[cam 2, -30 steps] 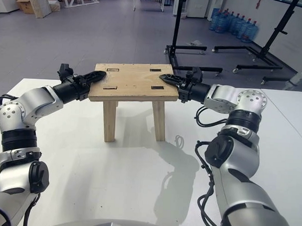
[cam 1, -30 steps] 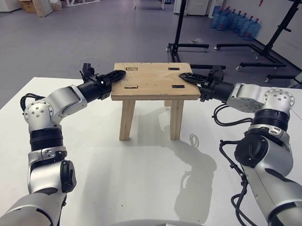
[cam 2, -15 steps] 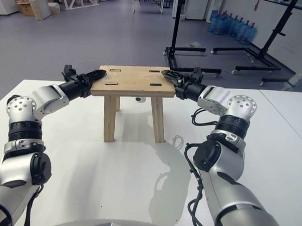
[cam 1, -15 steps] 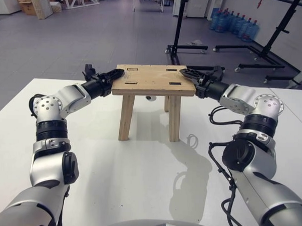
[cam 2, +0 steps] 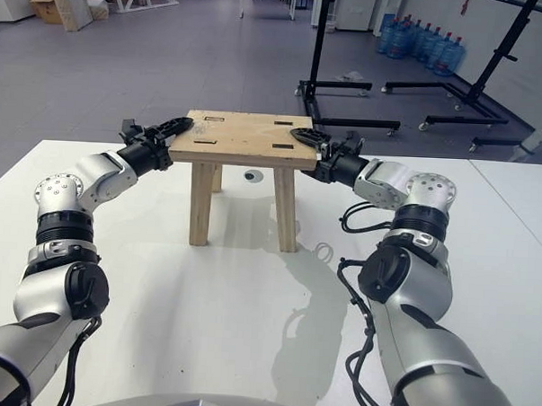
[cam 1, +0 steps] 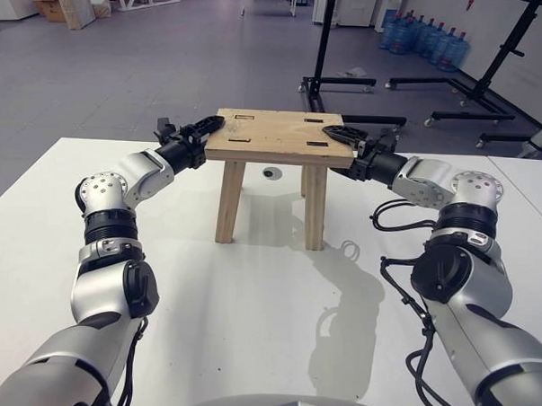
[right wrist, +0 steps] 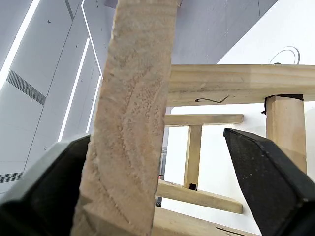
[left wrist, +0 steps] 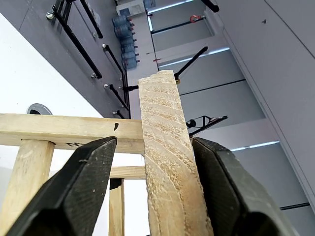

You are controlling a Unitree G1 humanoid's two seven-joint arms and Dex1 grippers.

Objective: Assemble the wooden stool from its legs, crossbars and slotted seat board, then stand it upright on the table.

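The assembled wooden stool (cam 1: pixel 274 136) stands upright on the white table (cam 1: pixel 247 337), its slotted seat board on top and its legs (cam 1: pixel 228 201) on the surface. My left gripper (cam 1: pixel 209 128) is at the seat's left edge, open, with the board edge (left wrist: pixel 165 147) between its fingers; one finger (left wrist: pixel 83 187) stands off from the wood. At the seat's right edge my right gripper (cam 1: pixel 338 139) is also open around the board (right wrist: pixel 133 113), one finger (right wrist: pixel 266 182) well apart from it. A crossbar (right wrist: pixel 202 196) runs under the seat.
A small round fitting (cam 1: pixel 270 173) sits in the tabletop behind the stool. A thin loop (cam 1: pixel 348 249) of cable shadow lies by the near right leg. Black wheeled stands (cam 1: pixel 348 80) and water bottles (cam 1: pixel 422 34) are on the floor beyond the table's far edge.
Both arms have stretched forward and the stool has gone farther from me across the table. Its seat now looks level, and the fingers stand apart from the board.
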